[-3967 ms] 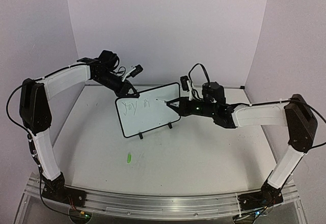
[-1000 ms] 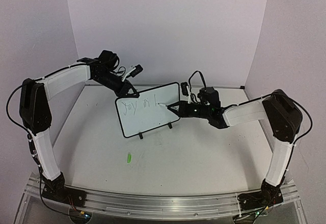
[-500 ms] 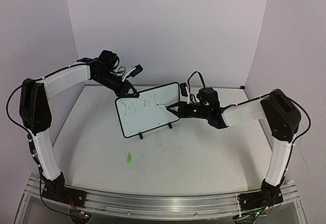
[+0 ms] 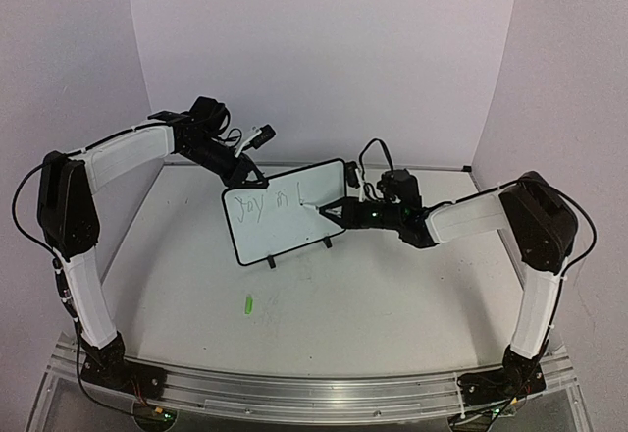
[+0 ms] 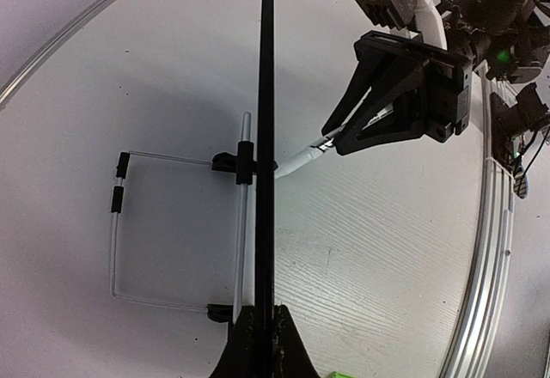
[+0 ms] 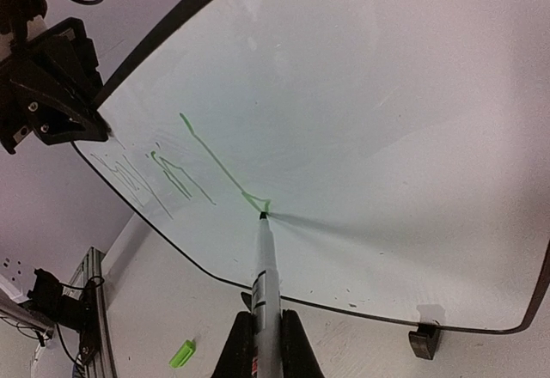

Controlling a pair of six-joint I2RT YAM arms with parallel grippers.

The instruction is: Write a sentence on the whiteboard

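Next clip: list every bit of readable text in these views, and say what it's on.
"Joy": first word of the green sentence, handwritten on the whiteboard.
The next two marks: perhaps "on" and "l", not certain.
Print on the marker barrel: too blurred to read.
Nothing else legible.

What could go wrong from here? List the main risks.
The whiteboard stands on small feet, steadied only by the left gripper pinching its top edge; pressure from the marker could push or twist it. The right gripper holds the marker far from its tip, so it might pivot in the grip and skew the green sentence.
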